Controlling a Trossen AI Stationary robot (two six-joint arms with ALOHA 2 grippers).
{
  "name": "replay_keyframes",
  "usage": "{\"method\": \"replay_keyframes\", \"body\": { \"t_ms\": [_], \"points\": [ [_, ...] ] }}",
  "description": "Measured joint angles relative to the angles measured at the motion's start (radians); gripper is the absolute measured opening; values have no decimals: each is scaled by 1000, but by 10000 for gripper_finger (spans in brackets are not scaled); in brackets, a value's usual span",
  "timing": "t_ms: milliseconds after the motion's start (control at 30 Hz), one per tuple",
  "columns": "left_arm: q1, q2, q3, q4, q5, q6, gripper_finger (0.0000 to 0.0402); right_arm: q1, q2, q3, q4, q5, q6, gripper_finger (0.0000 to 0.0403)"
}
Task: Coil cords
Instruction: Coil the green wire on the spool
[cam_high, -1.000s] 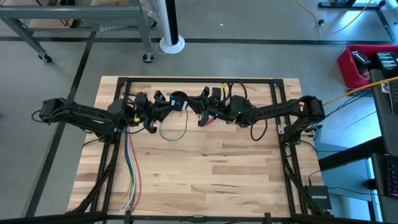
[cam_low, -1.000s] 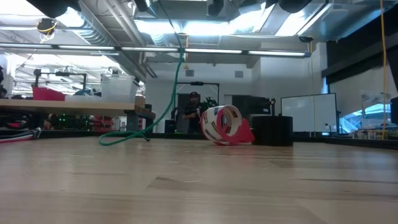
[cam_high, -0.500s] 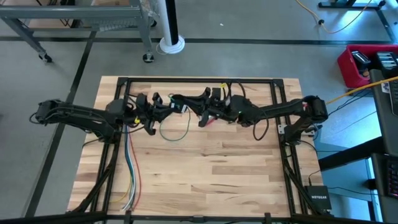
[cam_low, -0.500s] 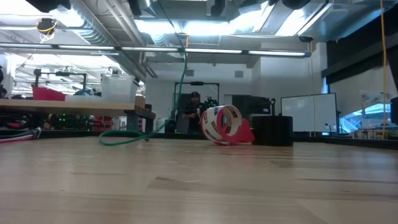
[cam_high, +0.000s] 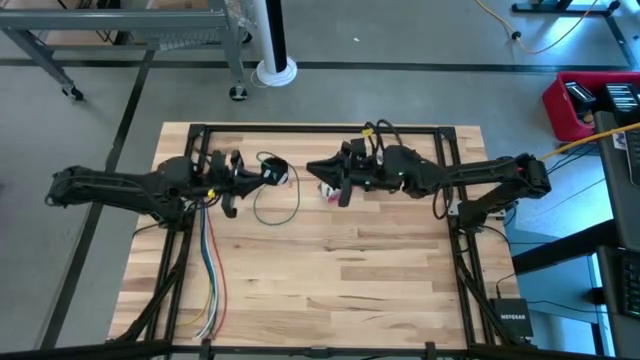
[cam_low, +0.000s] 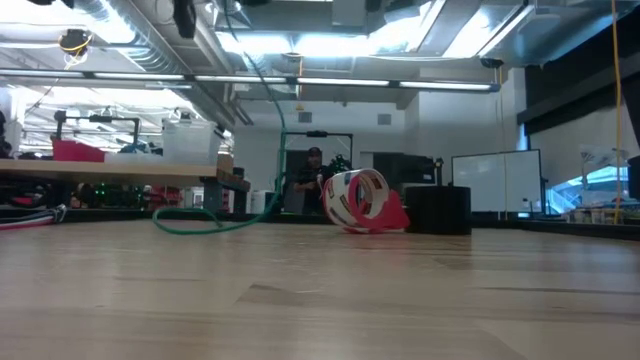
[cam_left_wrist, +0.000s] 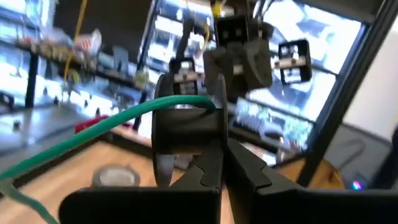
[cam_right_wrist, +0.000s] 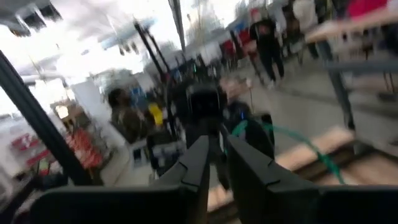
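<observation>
Left hand (cam_high: 262, 173): clenched on the cord's black round end piece (cam_left_wrist: 186, 134), upper left of centre in the high view; held there, I judge, to anchor one end while the loop forms.
Cord (cam_high: 283, 205): green loop lying on the counter (cam_high: 330, 280) just below the left hand, one strand rising to it.
Right hand (cam_high: 322, 172): released, fingers slightly apart, grasping nothing, just right of the cord.
Nearby: tape roll (cam_low: 357, 200) beside the right hand; coloured wires (cam_high: 208, 270) at lower left, apart from the loop.
</observation>
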Motion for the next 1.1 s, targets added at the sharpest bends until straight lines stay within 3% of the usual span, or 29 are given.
{"method": "replay_keyframes", "body": {
  "t_ms": [200, 400, 700, 1100],
  "points": [
    [0, -39, 13, -161, 117, -13, 0, -1, -1, 0, -118, -121, 136, 60],
    [0, -12, 84, -302, 264, 58, 0, -1, 2, -1, -198, -156, 199, 60],
    [0, 53, 132, -370, 331, 205, 0, -1, 2, -1, -212, -208, 292, 60],
    [0, 190, 141, -305, 358, 328, 0, -1, 2, -1, -246, -209, 343, 60]
  ]
}}
